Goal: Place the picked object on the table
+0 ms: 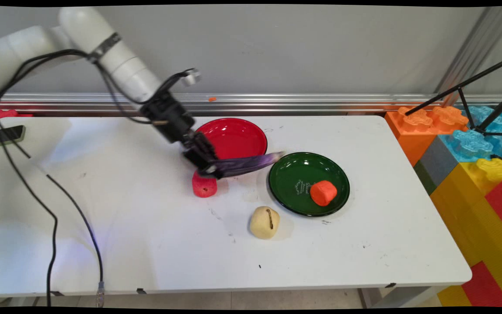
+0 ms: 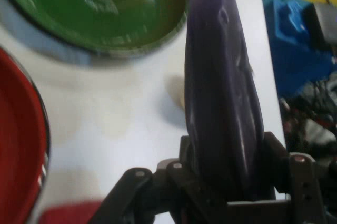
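a dark flat object (image 1: pixel 5 135) lies at the table's (image 1: pixel 146 244) far left edge, and black cables (image 1: pixel 55 205) trail from the arm down across the left part of the table to its near edge. the tool (image 1: pixel 209 168) hangs over the middle of the table, toward the far edge, clamped on the thick end of a purple eggplant (image 1: pixel 246 163); in the hand view the black fingers (image 2: pixel 274 153) press on both sides of the eggplant (image 2: pixel 224 92), which runs straight out from them. the eggplant is held clear of the table, lying nearly level, and its thin tip points right and reaches the far left rim of the green plate (image 1: pixel 294 192). just below the tool a red strawberry-like toy (image 1: pixel 204 185) sits on the table, close to the near rim of the red plate (image 1: pixel 238 135), which lies behind the tool toward the far edge. right of the strawberry and closer to the near edge, a beige potato-like toy (image 1: pixel 264 222) with a dark streak rests just beside the green plate's near left rim. an orange toy (image 1: pixel 323 192) lies inside the green plate, in its right half. past the table's right edge stand big coloured building blocks (image 1: pixel 473 174).
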Available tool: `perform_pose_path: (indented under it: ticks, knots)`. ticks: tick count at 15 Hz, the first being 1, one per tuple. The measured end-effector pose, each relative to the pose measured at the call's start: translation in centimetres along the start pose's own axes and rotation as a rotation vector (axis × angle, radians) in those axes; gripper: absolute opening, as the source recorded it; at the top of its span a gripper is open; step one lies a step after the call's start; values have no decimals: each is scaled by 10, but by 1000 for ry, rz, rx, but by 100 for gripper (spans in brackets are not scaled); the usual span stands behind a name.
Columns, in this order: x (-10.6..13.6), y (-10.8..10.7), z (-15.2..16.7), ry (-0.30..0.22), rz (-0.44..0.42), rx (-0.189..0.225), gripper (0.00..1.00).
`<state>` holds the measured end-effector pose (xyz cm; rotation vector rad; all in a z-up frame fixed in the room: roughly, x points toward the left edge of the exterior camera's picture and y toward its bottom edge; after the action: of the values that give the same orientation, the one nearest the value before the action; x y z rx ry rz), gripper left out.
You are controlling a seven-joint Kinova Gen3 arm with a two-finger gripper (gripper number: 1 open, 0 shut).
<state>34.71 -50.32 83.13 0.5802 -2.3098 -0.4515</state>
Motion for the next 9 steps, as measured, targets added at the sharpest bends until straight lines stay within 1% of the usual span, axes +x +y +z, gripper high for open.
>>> perform_pose_path:
  ticks: [2, 5, 9]
  knots:
    - [-27, 0, -12, -21, 7, -24, 0]
    - [-58, -6, -19, -44, 19, -47, 0]
    - [-82, -14, -16, -62, 36, -69, 0]
